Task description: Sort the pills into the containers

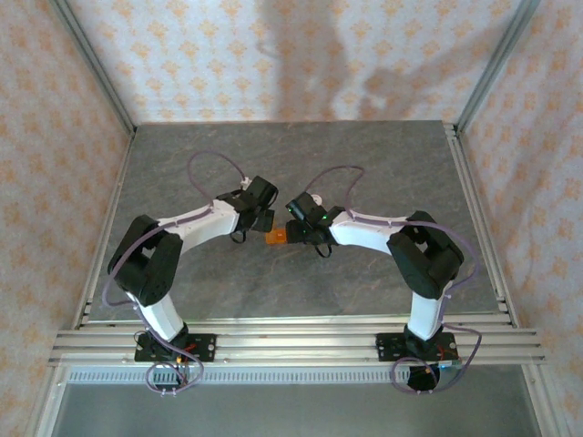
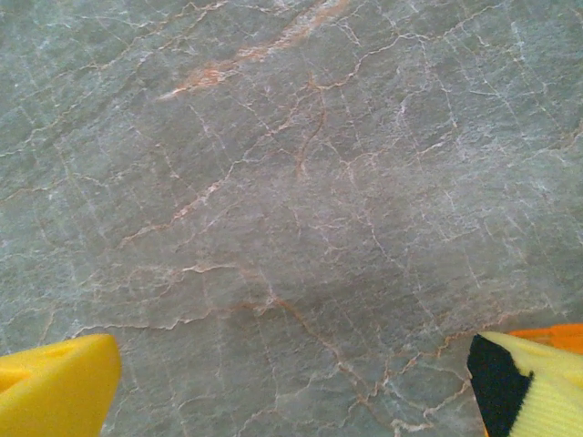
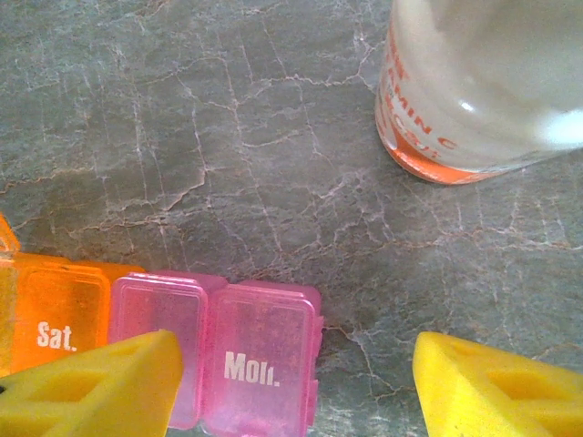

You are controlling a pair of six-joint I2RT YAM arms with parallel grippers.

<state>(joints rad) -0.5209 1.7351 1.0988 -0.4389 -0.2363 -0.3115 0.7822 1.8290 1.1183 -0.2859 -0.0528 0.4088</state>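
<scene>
Containers (image 3: 182, 337) on the grey marbled surface (image 3: 228, 137), mid-table between the two arms.
We see the strip's pink end cell lying between the right gripper's (image 3: 291, 382) parted jaws, nothing clasped; a white bottle (image 3: 474, 82) stands near; the left gripper (image 2: 291, 391) gapes wide.
</scene>
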